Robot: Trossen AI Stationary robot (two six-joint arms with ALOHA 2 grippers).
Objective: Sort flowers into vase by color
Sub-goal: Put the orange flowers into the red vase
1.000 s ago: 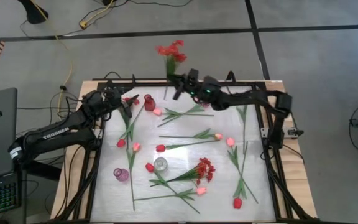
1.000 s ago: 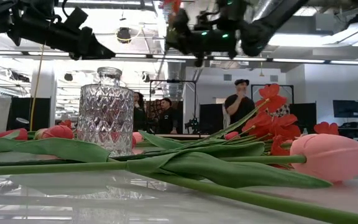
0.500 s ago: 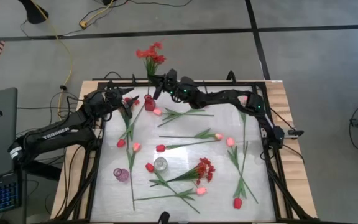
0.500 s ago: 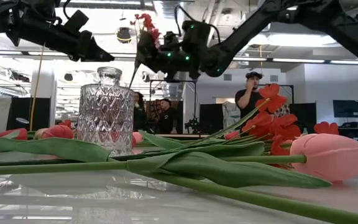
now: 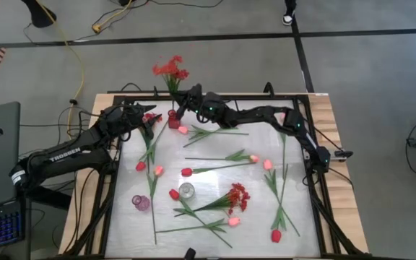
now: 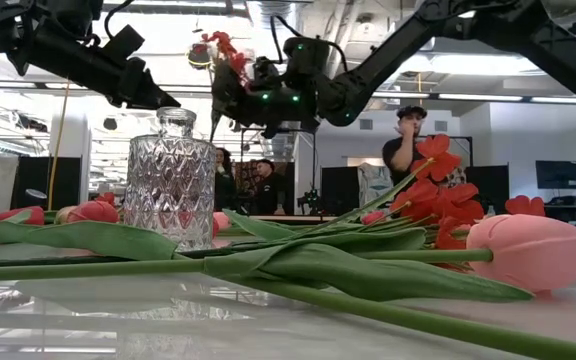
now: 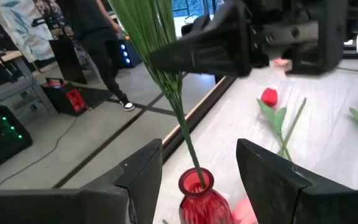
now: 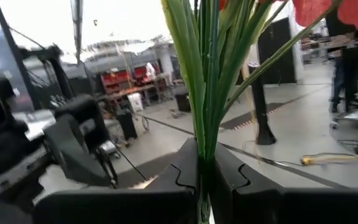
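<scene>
Glossy red glass vase (image 7: 199, 200) — faceted clear one (image 6: 171, 178)

Two dark jointed arms, matte black. Left arm (image 5: 63, 155) marked white "TROSSEN". Right arm (image 5: 266, 115) shows green indicator lights, black cables along links.

— Which views do we hold?
— High: straight down over the bench (image 5: 215, 155). Low: bench-level, facing the room.
— Wrist views?
— Close, left on the red vase (image 7: 199, 199), right on the held stems.
</scene>
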